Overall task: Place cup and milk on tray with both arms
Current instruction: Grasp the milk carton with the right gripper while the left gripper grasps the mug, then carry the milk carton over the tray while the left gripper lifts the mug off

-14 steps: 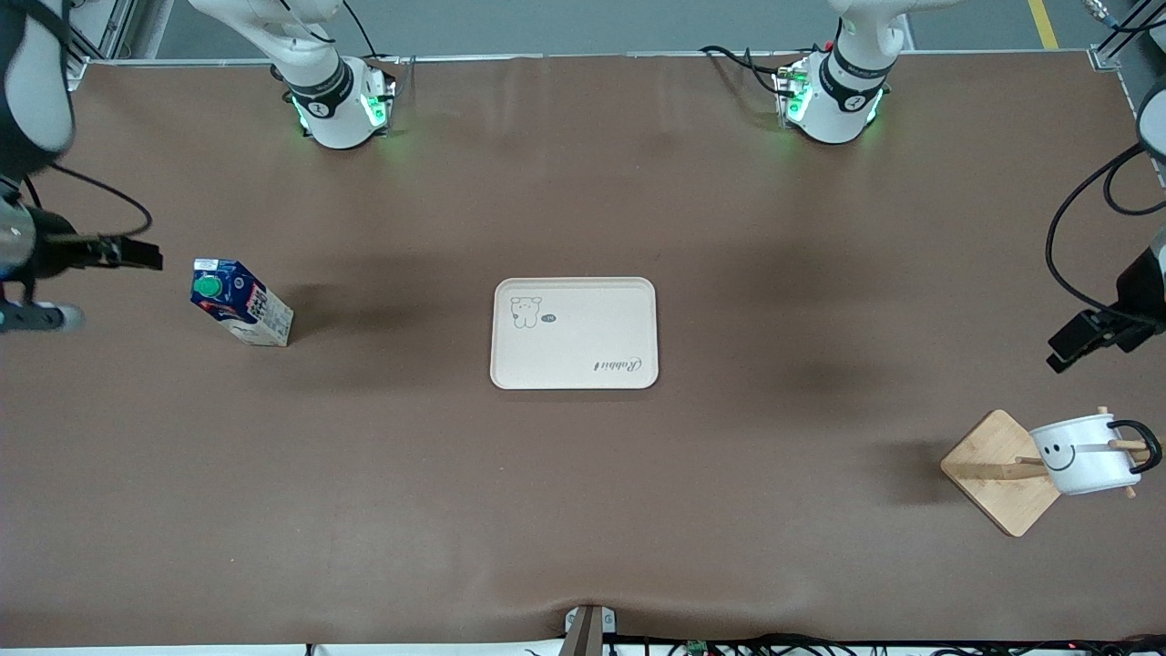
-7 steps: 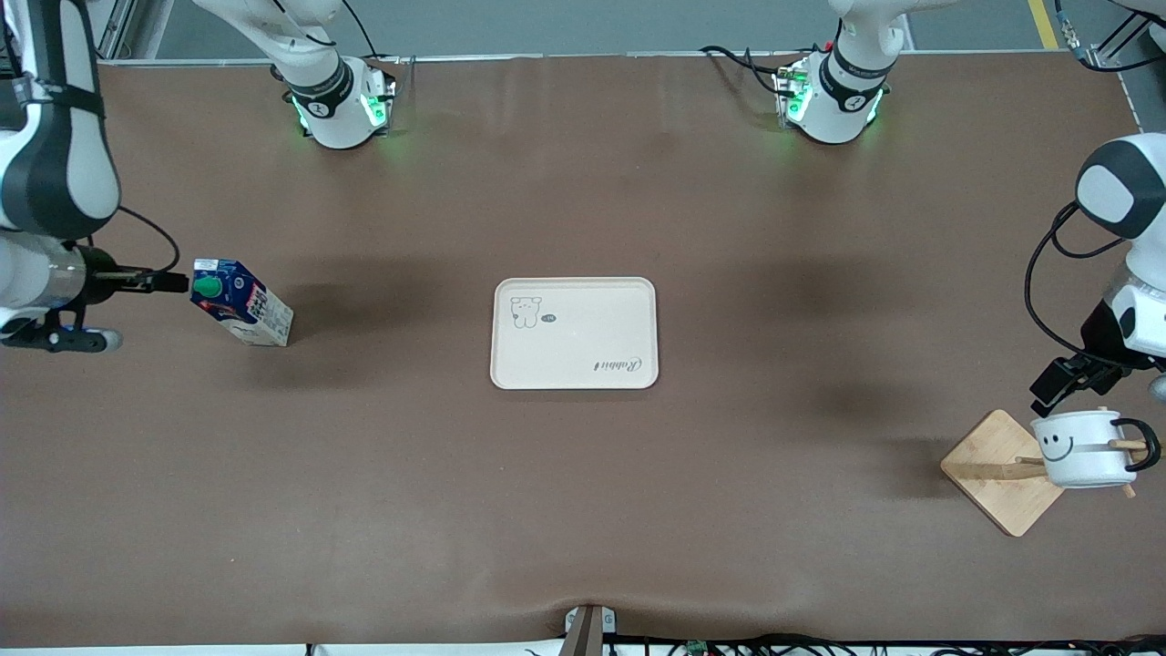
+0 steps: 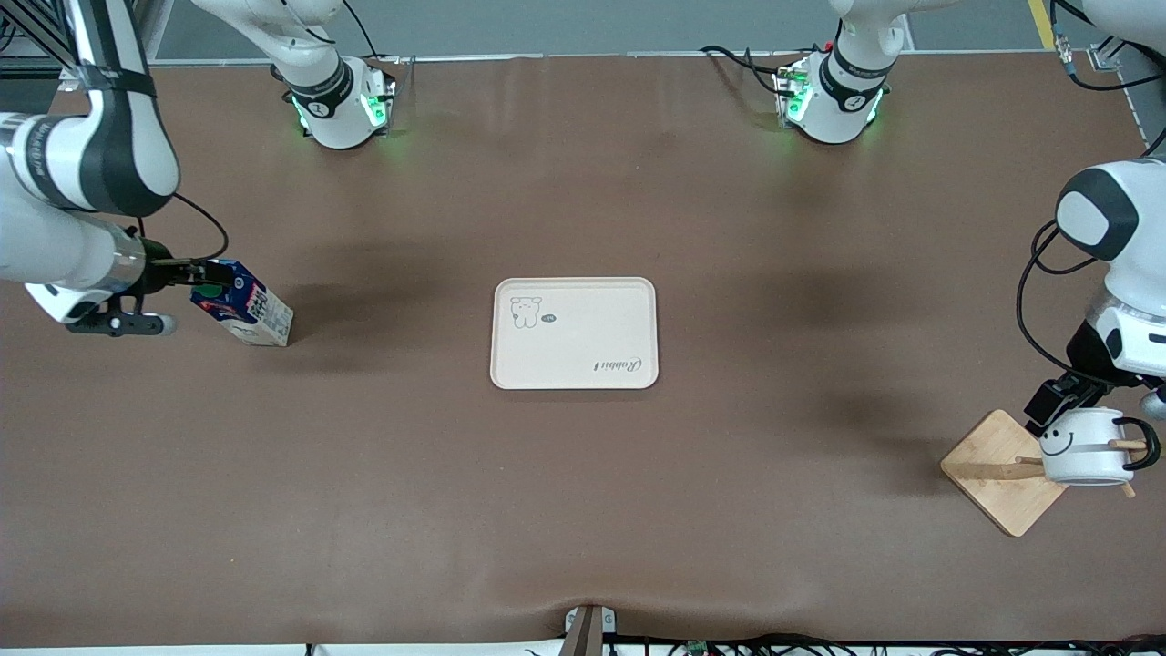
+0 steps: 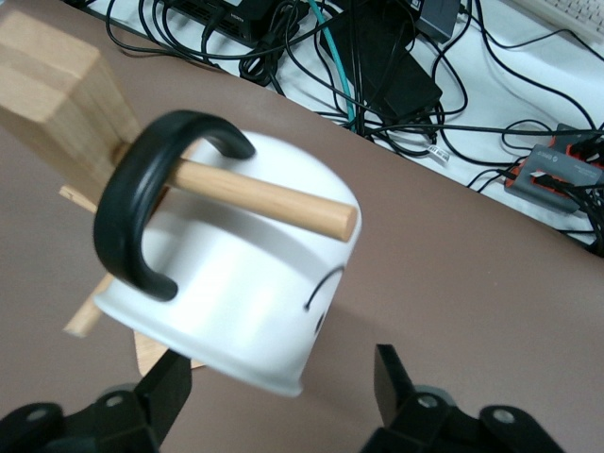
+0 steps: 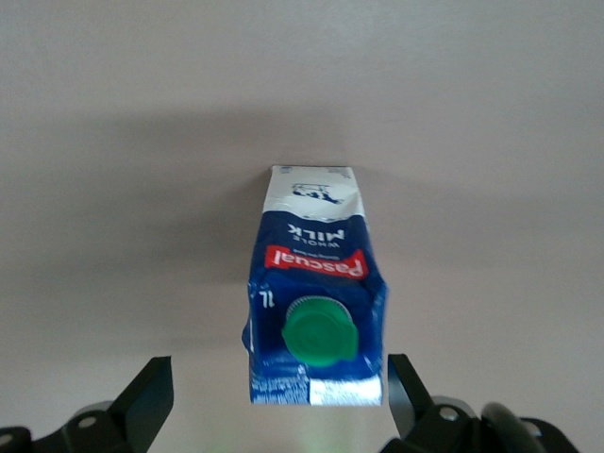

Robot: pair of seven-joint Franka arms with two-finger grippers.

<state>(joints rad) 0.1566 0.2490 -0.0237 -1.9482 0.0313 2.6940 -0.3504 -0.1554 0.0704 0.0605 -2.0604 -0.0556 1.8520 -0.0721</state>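
On the brown worktop (image 3: 583, 510) your cream rectangular tray (image 3: 574, 333) is bare. Left end effector (image 4: 283, 401) gapes around the hung white mug (image 4: 250, 283); right end effector (image 5: 280, 401) gapes around the blue carton (image 5: 316, 307). Nothing lifted.

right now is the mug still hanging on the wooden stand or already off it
Hanging. The smiley mug hangs upright with the wooden peg through its black handle; the left gripper is open around its rim, not lifting.

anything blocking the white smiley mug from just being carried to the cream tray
Yes: the white smiley mug hangs by its black loop handle on a wooden peg of the stand, so it must slide off first. The brown table up to the cream tray looks bare.
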